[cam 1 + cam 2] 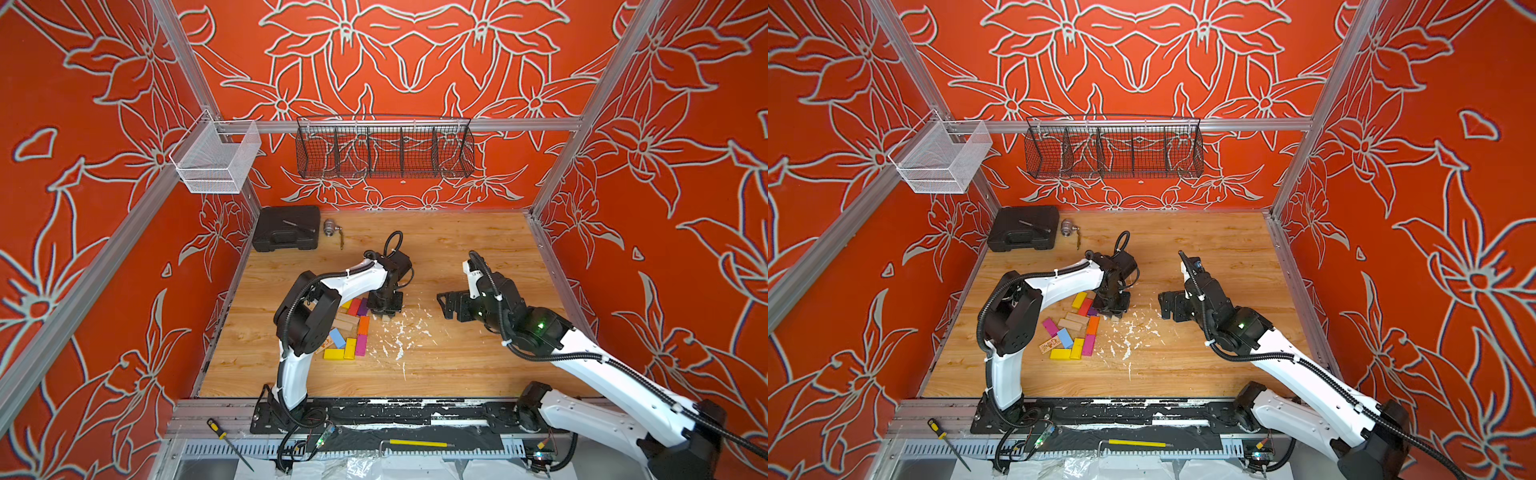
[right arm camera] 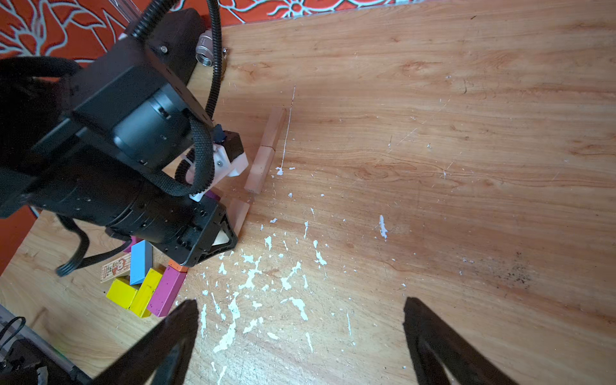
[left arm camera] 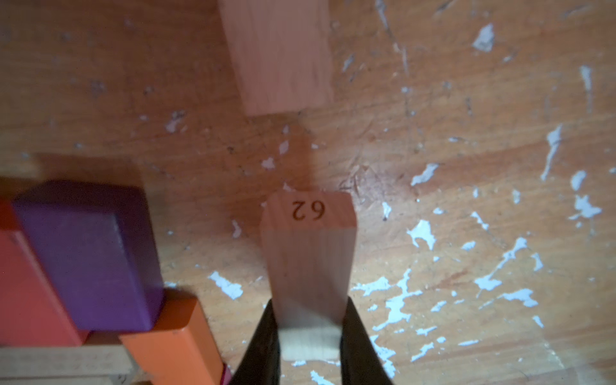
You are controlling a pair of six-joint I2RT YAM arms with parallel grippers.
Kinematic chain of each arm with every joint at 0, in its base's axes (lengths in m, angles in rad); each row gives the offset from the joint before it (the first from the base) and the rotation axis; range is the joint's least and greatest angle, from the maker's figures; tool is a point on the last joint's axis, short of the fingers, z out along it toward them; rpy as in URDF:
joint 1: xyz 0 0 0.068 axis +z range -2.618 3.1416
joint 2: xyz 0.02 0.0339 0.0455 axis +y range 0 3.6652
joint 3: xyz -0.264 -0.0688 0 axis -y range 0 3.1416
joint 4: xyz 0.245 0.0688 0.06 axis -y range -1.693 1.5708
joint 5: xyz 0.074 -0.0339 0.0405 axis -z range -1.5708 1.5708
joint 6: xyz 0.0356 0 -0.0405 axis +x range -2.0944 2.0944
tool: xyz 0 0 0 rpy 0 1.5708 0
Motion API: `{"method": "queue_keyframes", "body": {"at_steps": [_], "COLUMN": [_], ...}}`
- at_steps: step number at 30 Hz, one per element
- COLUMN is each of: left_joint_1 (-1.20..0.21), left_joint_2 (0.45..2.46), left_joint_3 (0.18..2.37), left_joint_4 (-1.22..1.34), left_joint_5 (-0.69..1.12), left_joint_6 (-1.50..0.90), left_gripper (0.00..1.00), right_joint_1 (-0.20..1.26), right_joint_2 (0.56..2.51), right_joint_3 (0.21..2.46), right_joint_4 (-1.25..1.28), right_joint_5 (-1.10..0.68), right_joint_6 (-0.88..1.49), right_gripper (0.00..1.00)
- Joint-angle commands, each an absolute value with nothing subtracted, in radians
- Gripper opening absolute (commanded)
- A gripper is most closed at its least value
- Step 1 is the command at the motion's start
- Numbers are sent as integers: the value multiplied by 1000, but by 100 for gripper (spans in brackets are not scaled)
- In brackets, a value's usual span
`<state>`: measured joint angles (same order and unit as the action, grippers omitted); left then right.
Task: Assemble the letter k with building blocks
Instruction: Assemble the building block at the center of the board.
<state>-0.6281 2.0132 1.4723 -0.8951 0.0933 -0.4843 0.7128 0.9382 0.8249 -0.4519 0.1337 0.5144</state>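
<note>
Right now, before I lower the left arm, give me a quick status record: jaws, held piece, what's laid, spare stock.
left jaws: shut on plain block marked 62
right jaws: open, empty, over the table by the white flecks
laid: two plain blocks, flat, end to end in one line
held block vs. line: near its end, a gap between them
spare stock: loose coloured pile next to the held block
K status: only part of one stroke down
</note>
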Motion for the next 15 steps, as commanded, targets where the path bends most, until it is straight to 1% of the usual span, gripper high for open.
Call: {"method": "queue_keyframes", "body": {"at_steps": [1, 6, 10, 15], "left_joint_1": [-631, -630, -629, -629], "left_joint_2": [2031, 2048, 2048, 2035], "left_joint_3": [1498, 1506, 1504, 1513], "left_joint_4": [-907, -914, -915, -926], "left_joint_5": [56, 47, 45, 38], "left_joint_6": [-476, -473, -477, -483], "left_gripper": [23, 27, 34, 36], "right_joint_1": [710, 710, 710, 710], "right_joint_2": [921, 927, 922, 919], "right_joint_3": [809, 811, 806, 807], "right_joint_4": [-454, -456, -454, -459], "right_joint_5": [140, 136, 138, 141], "right_joint_6": [537, 538, 540, 539], "right_gripper": [98, 98, 98, 98]}}
